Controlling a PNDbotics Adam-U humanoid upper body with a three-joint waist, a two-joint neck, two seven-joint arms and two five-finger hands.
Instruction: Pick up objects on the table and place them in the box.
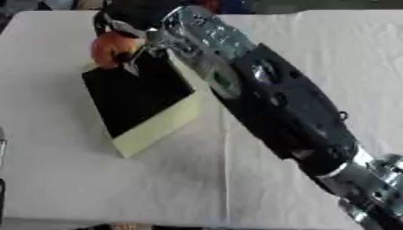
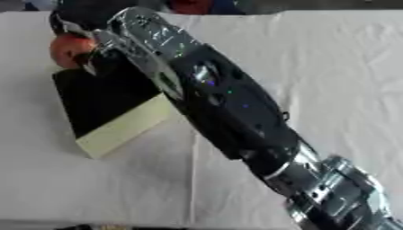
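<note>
Under my right hand (image 1: pixel 130 27) sat the box (image 1: pixel 141 101), its dark inside open beneath the fingers. I had that hand curled round an orange object (image 1: pixel 109 47), held just above the box's far corner, over the white table (image 1: pixel 71 179).

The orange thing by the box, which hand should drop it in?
Right. The right hand is already at the orange object, just over the box's far corner. No left hand shows.
</note>
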